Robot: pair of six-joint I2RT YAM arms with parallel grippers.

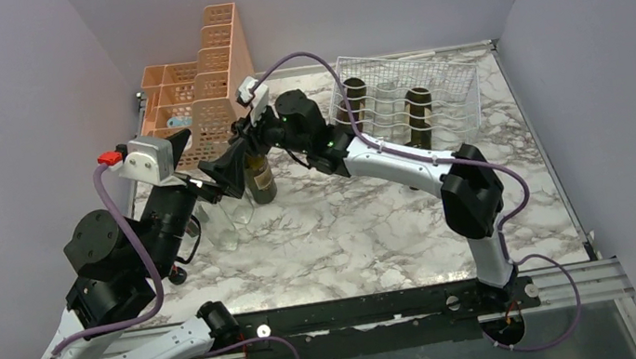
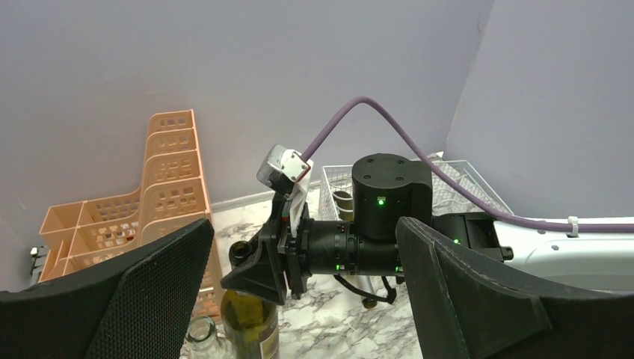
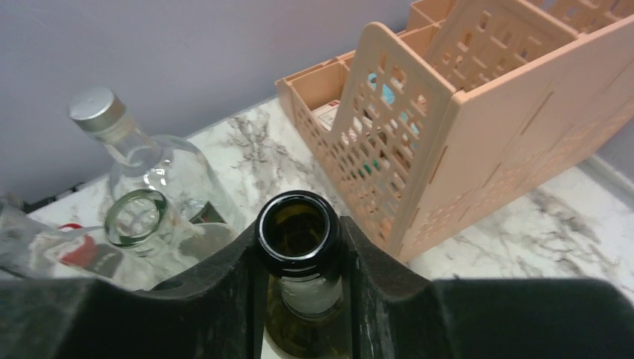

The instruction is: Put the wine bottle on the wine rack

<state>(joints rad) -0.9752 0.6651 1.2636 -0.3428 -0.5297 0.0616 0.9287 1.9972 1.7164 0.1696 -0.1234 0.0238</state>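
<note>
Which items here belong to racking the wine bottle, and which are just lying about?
Job: wine bottle, neck clamped in the right pincer; wire wine rack.
Lying about: peach organizer; capped clear bottle; open clear bottle; bottles already in the rack.

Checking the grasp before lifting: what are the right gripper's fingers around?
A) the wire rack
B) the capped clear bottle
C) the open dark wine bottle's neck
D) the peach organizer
C: the right wrist view shows the right gripper with a finger close on each side of the wine bottle, just below its open mouth.
</note>
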